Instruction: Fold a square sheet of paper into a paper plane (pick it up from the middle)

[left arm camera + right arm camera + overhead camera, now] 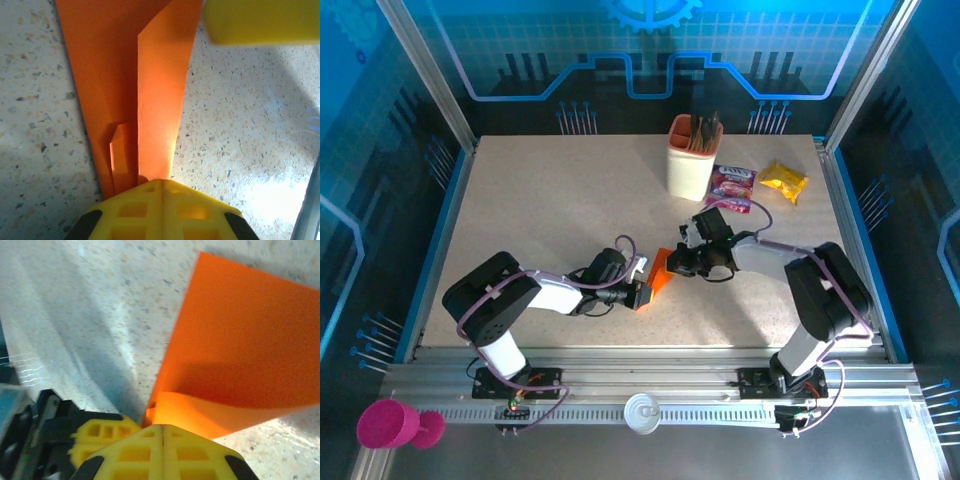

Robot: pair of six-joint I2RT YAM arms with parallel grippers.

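The square sheet of paper is bright orange and folded into a narrow wedge of layered creases, like a paper plane, in the middle of the table between both grippers. My left gripper is shut on its near end. In the left wrist view the folded paper widens away from the closed jaws of the left gripper, and a yellow finger of the other gripper shows at the top right. My right gripper is shut but empty, above the paper's side edge. In the right wrist view a broad flap of the paper rises beyond the right gripper.
A peach holder cup with dark sticks stands at the back. A purple snack packet and a crinkly yellow packet lie to its right. A pink cup and a white disc sit off the table, in front of the rail.
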